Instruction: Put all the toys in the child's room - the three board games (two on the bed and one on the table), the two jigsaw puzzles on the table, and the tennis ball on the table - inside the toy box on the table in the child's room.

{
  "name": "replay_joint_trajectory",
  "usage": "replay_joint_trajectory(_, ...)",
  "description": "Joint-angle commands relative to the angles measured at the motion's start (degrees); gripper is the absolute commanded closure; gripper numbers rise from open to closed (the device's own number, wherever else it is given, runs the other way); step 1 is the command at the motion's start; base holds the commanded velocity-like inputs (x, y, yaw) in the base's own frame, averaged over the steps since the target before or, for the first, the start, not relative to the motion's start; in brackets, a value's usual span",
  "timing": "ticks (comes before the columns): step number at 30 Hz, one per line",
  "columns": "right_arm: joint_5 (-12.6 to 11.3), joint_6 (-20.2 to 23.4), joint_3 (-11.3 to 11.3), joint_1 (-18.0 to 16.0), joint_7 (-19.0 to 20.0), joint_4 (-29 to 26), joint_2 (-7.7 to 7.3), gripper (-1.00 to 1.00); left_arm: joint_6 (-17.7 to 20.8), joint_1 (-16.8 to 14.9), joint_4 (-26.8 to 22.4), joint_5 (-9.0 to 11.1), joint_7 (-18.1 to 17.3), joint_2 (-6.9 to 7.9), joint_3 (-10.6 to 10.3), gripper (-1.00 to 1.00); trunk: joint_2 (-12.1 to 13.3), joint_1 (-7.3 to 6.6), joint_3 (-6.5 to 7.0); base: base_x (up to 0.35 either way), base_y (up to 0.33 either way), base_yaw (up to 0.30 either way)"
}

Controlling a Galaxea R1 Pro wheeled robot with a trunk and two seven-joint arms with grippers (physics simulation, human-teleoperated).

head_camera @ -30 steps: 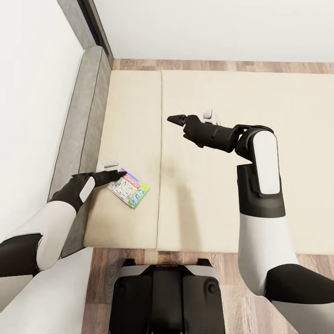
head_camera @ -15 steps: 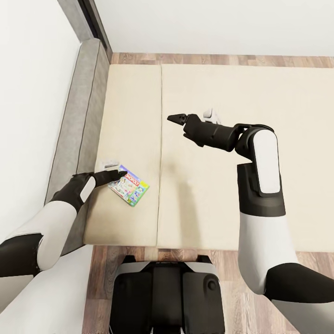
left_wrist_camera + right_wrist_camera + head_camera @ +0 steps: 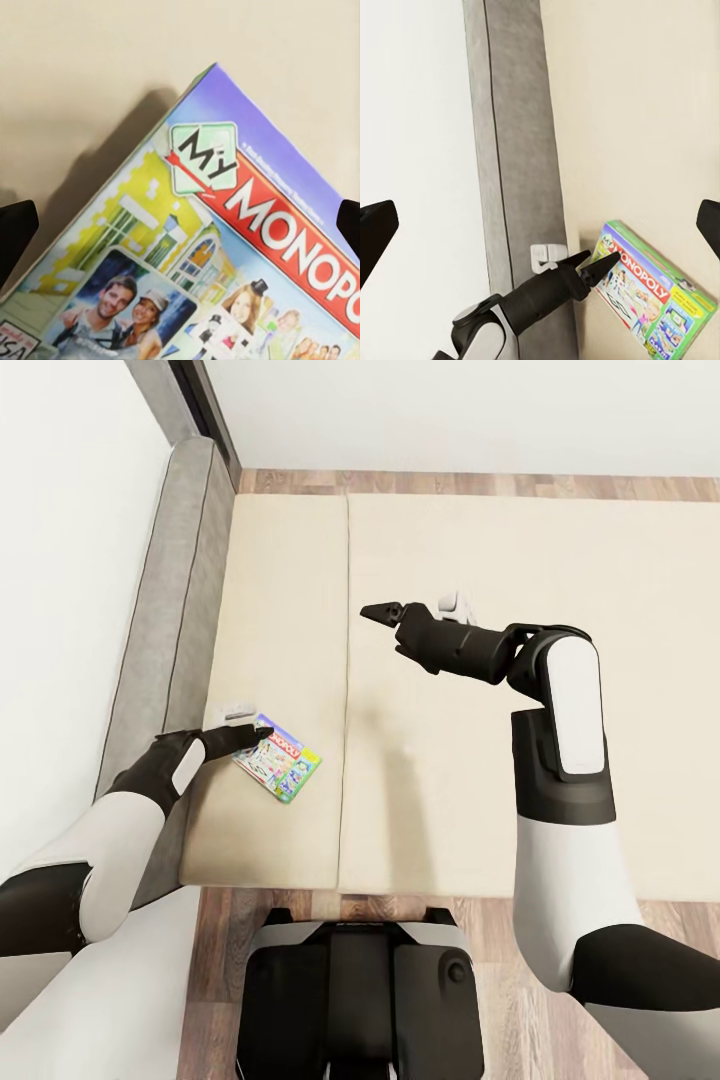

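the left gripper, spread wide with nothing between its tips, hangs over the 11 o'clock corner of the board game lying flat on the bed, so closing there could just nudge it away, while the right gripper idles parted toward 12 o'clock.

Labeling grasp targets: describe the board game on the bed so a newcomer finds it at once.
Start at the wide beige bed with its grey frame along the white wall. Near the frame side, toward the foot, a small flat box lies on the mattress at the left pincer tip: the My Monopoly board game. Its red logo band and colourful print make it the one printed thing on plain beige.
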Motion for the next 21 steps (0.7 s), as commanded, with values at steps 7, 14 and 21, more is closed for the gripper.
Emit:
replay_joint_trajectory(7, -0.5, 0.1, 0.0, -0.1, -0.6, 0.1, 0.02, -1.0, 0.5, -0.1, -0.1, 0.6, -0.1, -0.01, 0.2, -1.0, -0.1, 0.03, -0.07, 0.0, 0.0, 0.0)
replay_joint_trajectory(14, -0.5, 0.1, 0.0, -0.1, -0.6, 0.1, 0.1, -1.0, 0.4, -0.1, -0.3, 0.6, -0.1, -0.01, 0.2, -1.0, -0.1, 0.03, -0.23, 0.0, 0.0, 0.0)
replay_joint_trajectory(21, -0.5, 0.1, 0.0, -0.1, -0.6, 0.1, 0.11, -1.0, 0.5, -0.1, -0.7, 0.6, -0.5, 0.04, 0.2, -1.0, -0.1, 0.03, -0.42, 0.0, 0.0, 0.0)
